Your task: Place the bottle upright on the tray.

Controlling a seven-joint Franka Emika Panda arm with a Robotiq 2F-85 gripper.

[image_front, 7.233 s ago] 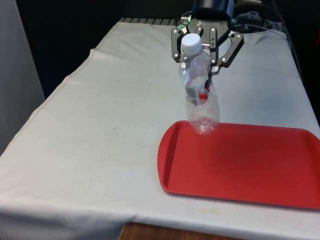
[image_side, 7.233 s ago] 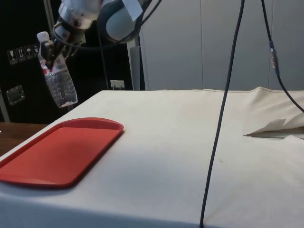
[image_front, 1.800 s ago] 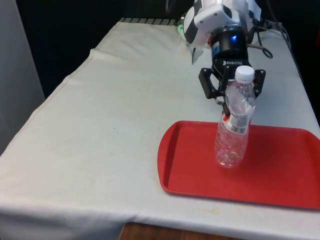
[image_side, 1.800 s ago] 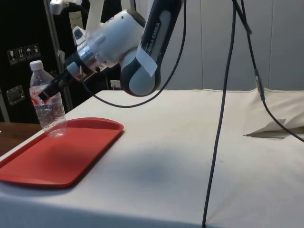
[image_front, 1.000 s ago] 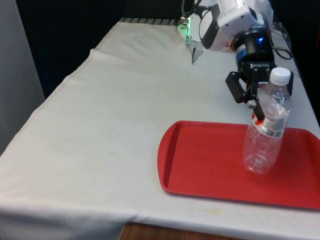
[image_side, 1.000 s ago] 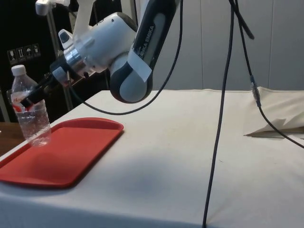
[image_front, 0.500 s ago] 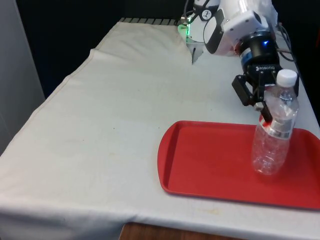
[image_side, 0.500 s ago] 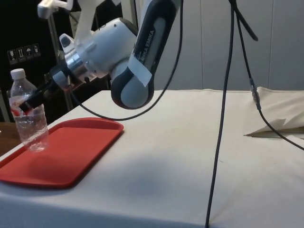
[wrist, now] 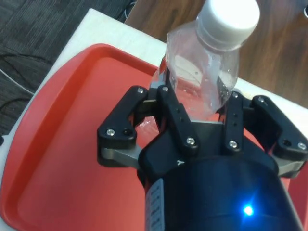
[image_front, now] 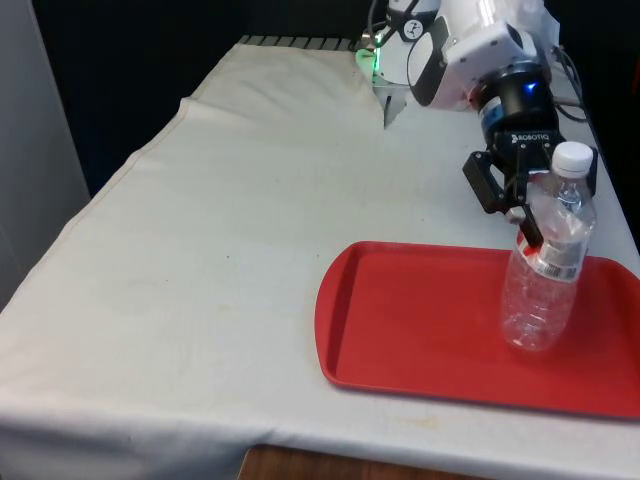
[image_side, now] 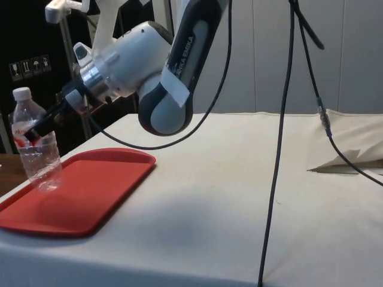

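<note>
White-clothed table set between dark surroundings and pale panels

The table [image_front: 200,250] wears a white cloth that hangs over its near edge, with a strip of brown wood [image_front: 330,465] showing below it in the front view. A pale panel [image_front: 30,150] stands at the front view's left. From the side, tall light-grey panels [image_side: 287,54] rise behind the table, next to a dark wall carrying small white signs [image_side: 27,67] and what may be a switch plate [image_side: 20,118]. Black cables [image_side: 281,149] hang down across that view, and the cloth is rumpled into a fold [image_side: 347,158] by the far edge. Grey carpet [wrist: 38,24] and a wooden table top appear beneath.
</note>
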